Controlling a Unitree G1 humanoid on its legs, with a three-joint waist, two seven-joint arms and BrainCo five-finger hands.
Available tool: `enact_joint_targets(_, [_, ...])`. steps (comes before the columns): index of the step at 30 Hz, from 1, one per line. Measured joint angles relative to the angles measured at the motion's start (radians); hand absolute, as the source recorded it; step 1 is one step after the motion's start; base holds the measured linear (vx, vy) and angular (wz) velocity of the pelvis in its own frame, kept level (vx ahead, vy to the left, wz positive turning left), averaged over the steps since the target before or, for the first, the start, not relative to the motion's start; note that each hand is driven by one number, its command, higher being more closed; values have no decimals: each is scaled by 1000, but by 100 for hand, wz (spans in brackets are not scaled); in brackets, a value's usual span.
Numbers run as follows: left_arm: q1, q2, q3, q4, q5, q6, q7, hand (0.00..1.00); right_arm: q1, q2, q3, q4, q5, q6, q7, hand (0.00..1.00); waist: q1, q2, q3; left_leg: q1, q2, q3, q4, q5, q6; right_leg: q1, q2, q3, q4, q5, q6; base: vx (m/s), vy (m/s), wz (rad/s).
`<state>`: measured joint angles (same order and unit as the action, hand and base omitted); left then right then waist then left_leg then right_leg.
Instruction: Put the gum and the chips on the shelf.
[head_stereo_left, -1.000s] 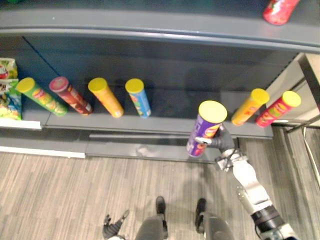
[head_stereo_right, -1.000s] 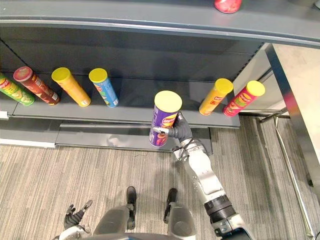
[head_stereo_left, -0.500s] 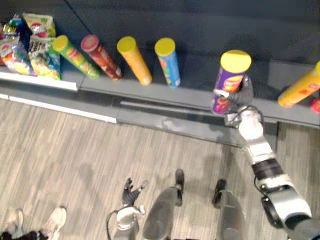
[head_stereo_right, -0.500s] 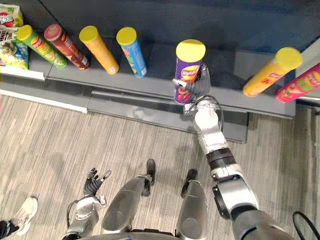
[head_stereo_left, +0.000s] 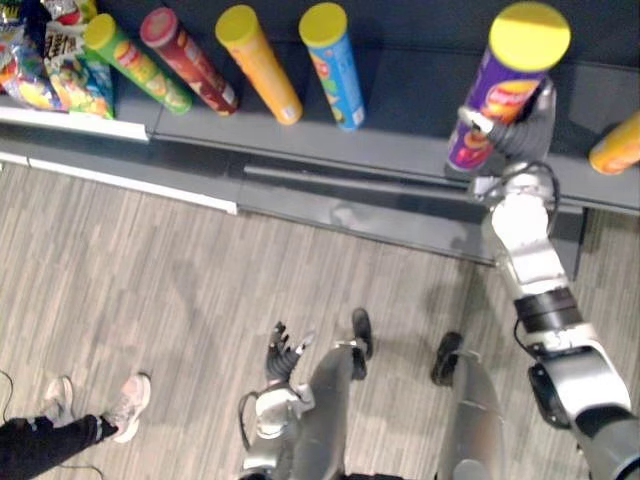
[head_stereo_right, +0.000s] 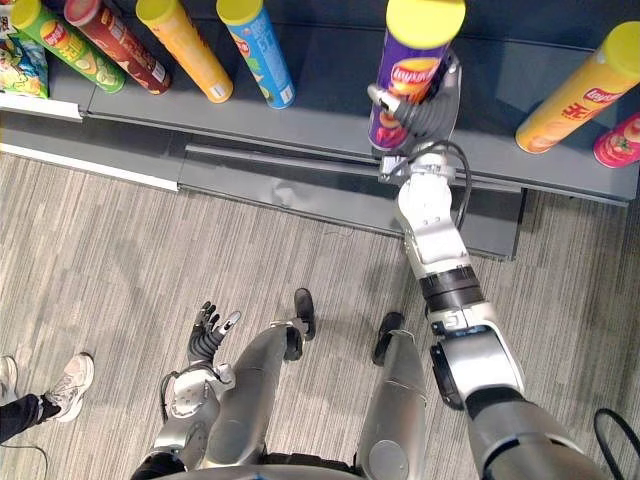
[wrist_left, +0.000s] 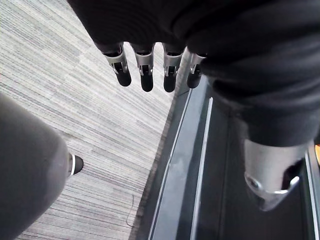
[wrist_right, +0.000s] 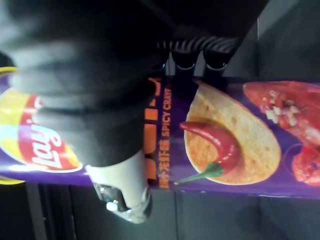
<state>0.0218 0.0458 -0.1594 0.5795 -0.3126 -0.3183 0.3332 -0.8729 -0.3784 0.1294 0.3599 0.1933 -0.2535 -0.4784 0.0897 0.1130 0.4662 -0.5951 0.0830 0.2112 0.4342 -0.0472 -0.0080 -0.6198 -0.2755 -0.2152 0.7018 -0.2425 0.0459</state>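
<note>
A purple chips can (head_stereo_left: 505, 90) with a yellow lid is held upright just above the dark bottom shelf (head_stereo_left: 400, 150), near its front edge. My right hand (head_stereo_left: 520, 128) is wrapped round its lower half; in the right wrist view the fingers (wrist_right: 185, 61) and thumb (wrist_right: 122, 192) curl about the purple chips can (wrist_right: 240, 135). My left hand (head_stereo_right: 208, 335) hangs low by my side with relaxed, straight fingers (wrist_left: 145, 70) and holds nothing.
Green (head_stereo_left: 135, 62), dark red (head_stereo_left: 190, 58), orange (head_stereo_left: 258, 60) and blue (head_stereo_left: 335, 62) chips cans stand in a row on the shelf's left. Another orange can (head_stereo_right: 585, 85) stands right of my hand. Snack bags (head_stereo_left: 40, 60) lie far left. A person's shoes (head_stereo_left: 125, 405) show at lower left.
The camera has come closer to the shelf. My right hand has carried the purple can further in over the shelf, and its base is still held above the shelf board.
</note>
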Motion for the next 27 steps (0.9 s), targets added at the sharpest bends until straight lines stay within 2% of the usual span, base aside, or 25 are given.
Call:
enact_joint_targets(7, [3, -12, -2, 3, 0, 0, 12, 0, -114, -7, 76, 21, -39, -1, -60, 100, 4, -3, 6, -52, 13, 0, 25, 3, -2, -57, -2, -8, 35, -9, -14, 5, -76, 2])
enact_joint_targets(14, [2, -21, 1, -16, 0, -12, 13, 0, -218, -22, 161, 134, -39, 5, -62, 100, 11, -3, 14, -96, 18, -1, 32, 12, -4, -101, -6, -17, 54, -13, -20, 8, -60, 5])
enact_joint_targets(17, [1, -25, 0, -19, 0, -30, 12, 0, -244, -50, 194, 183, -39, 26, -59, 100, 31, -3, 14, -121, 25, -1, 57, 10, -2, -123, -6, -17, 70, -17, -24, 23, -67, -1])
enact_joint_targets(27, [-7, -25, -1, -24, 0, -52, 16, 0, -303, -59, 235, 284, -38, 27, -60, 100, 45, 1, 17, -175, 34, 2, 79, 9, -4, -186, -5, -10, 103, -22, -33, 0, -64, -1])
